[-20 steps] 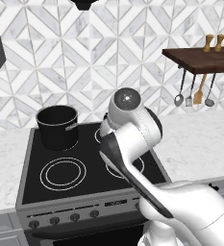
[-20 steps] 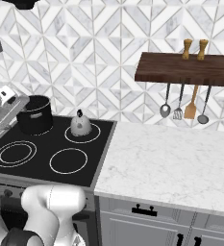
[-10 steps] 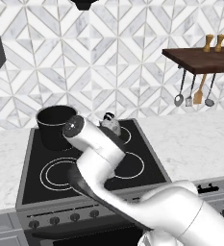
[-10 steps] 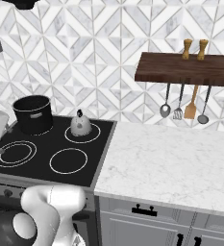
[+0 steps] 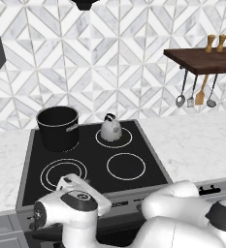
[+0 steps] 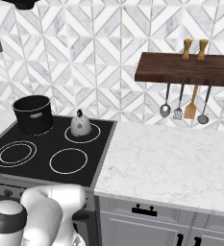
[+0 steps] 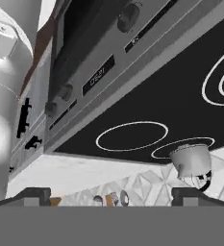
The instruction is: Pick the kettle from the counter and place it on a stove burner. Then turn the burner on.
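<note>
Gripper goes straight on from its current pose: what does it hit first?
Likely the stove's black glass, near the front ring, short of the kettle. The open gripper holds nothing; depth is unclear.

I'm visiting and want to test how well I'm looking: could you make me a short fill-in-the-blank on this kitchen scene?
1. The kettle stands on a burner at the ____ of the cooktop.
2. Left of the kettle stands a black ____.
3. Utensils hang under the wooden ____.
4. The gripper's jaws are ____.

Missing words: back; pot; shelf; open
</note>
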